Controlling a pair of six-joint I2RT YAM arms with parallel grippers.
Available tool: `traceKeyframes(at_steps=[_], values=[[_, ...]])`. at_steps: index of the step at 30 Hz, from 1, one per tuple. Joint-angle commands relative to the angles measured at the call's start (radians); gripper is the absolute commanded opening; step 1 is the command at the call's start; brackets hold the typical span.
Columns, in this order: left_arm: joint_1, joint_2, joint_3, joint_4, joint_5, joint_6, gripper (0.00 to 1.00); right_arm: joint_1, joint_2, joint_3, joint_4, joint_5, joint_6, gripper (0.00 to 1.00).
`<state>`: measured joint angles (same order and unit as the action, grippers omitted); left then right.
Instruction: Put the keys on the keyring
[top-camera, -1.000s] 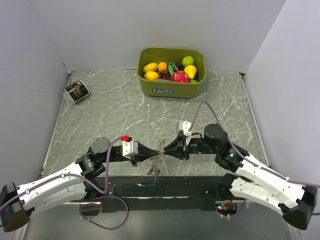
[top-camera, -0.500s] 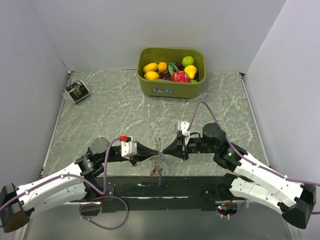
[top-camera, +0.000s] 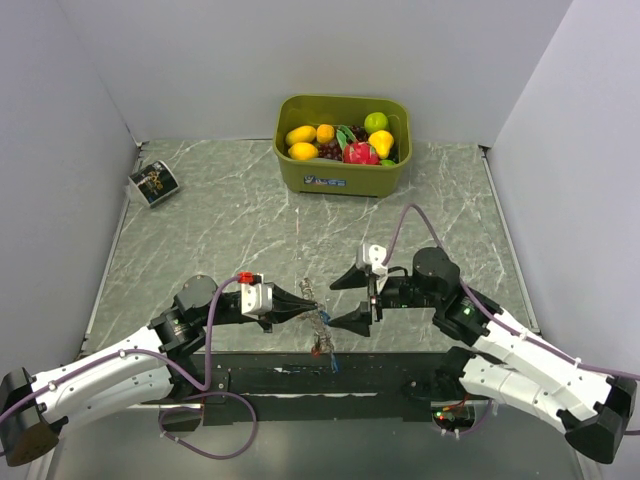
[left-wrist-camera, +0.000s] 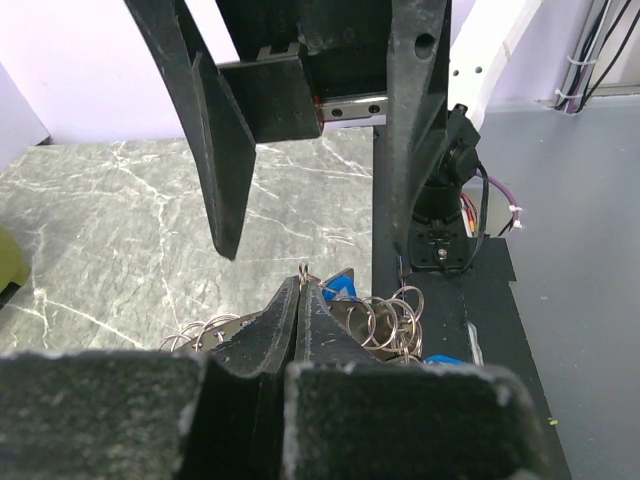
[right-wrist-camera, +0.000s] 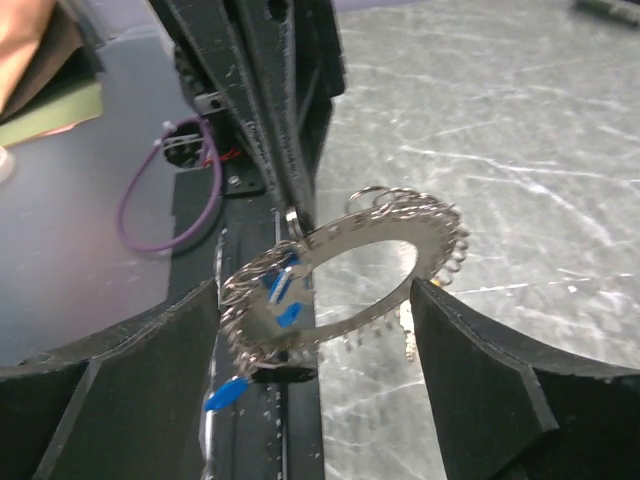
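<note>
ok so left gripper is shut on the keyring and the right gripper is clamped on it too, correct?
Not quite. The right gripper is open, its jaws spread wide to either side of the keyring, not closed on it. The right wrist view shows this. The left gripper is shut on the keyring, as you say.

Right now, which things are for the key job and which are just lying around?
For the job:
keyring, pinched by the left gripper
blue-tagged keys bunched with it
right gripper, open beside it

Just lying about:
green tub of toy fruit
small card by the left wall
</note>
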<state>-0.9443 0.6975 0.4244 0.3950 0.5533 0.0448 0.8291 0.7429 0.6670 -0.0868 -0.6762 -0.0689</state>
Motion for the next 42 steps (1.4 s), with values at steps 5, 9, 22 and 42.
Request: traceKeyframes(at_steps=[5,9,22,42], values=[[-0.004,0.000,0.027,0.059,0.033,0.021,0.01,-0.008,0.076,0.034,0.056,-0.091,0.035,0.75],[-0.002,-0.001,0.028,0.056,0.033,0.021,0.01,-0.008,0.090,0.039,0.079,-0.098,0.050,0.65],[-0.002,-0.006,0.028,0.056,0.036,0.020,0.01,-0.008,0.107,0.043,0.076,-0.086,0.055,0.37],[-0.004,-0.030,0.020,0.054,0.042,0.027,0.01,-0.008,0.096,0.034,0.048,-0.048,0.031,0.02]])
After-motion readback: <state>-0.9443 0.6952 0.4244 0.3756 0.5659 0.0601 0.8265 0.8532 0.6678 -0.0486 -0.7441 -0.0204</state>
